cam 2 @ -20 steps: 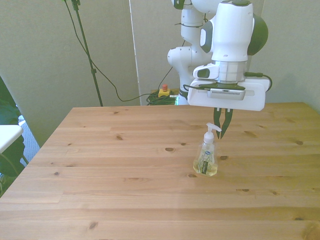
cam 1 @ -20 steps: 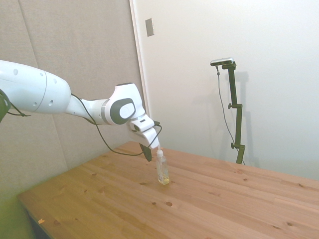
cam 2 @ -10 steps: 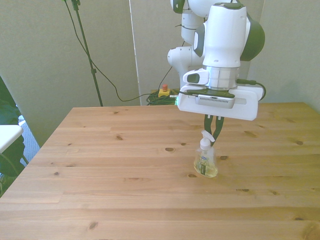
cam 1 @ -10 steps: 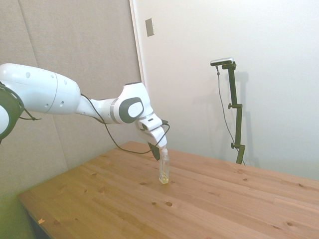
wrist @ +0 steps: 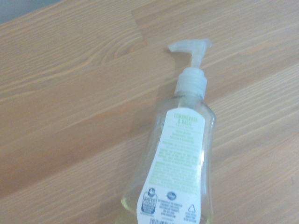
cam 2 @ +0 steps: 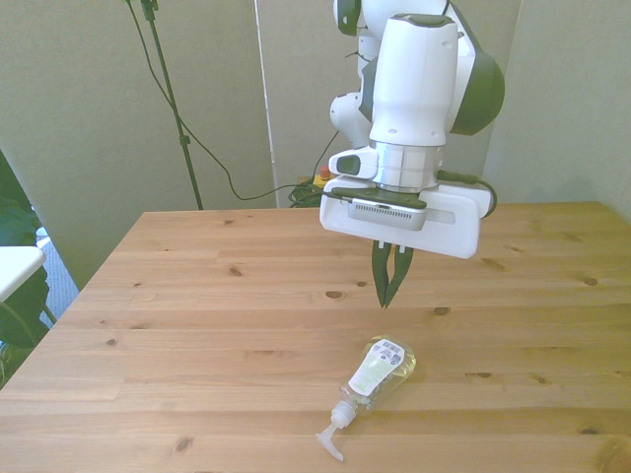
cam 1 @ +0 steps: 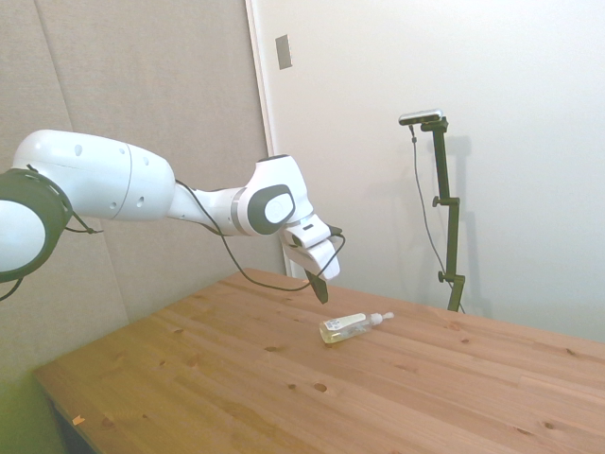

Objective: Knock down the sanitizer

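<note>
Sanitizer (cam 2: 380, 371) is being seen lying on its side on the wooden table (cam 2: 197, 296), pump toward the camera in the front view, label facing up, below the gripper (cam 2: 386, 296), whose fingers are being held pressed together, gripping nothing. Rolling is being judged the main risk: the rounded clear plastic body is smooth, and the planks are slick, so any further nudge could send it drifting. Yellowish liquid is being pooled at the base.
</note>
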Available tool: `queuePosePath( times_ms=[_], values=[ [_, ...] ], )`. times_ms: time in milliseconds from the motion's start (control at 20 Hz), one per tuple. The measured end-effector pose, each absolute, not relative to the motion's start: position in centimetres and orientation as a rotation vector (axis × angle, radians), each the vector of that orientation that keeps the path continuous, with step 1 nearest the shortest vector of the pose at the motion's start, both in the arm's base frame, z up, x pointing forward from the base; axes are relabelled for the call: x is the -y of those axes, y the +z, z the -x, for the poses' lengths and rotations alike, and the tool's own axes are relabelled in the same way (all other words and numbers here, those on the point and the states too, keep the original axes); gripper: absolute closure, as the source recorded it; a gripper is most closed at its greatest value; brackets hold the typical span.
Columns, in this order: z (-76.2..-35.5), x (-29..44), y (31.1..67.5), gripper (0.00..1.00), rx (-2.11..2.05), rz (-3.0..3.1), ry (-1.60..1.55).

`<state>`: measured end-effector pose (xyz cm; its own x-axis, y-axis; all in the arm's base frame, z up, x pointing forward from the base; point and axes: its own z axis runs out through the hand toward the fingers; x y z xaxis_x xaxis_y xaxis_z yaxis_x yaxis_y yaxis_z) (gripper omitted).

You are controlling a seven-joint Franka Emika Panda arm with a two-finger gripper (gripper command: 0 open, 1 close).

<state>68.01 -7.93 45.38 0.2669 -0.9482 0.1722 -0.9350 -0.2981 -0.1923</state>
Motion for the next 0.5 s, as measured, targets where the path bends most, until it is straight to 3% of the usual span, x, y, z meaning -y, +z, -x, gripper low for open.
queuePosePath(
  times_ms=[500],
  values=[
    [-71.1, 10.4, 45.3, 1.0, -1.87, 2.367, -0.448]
  ],
)
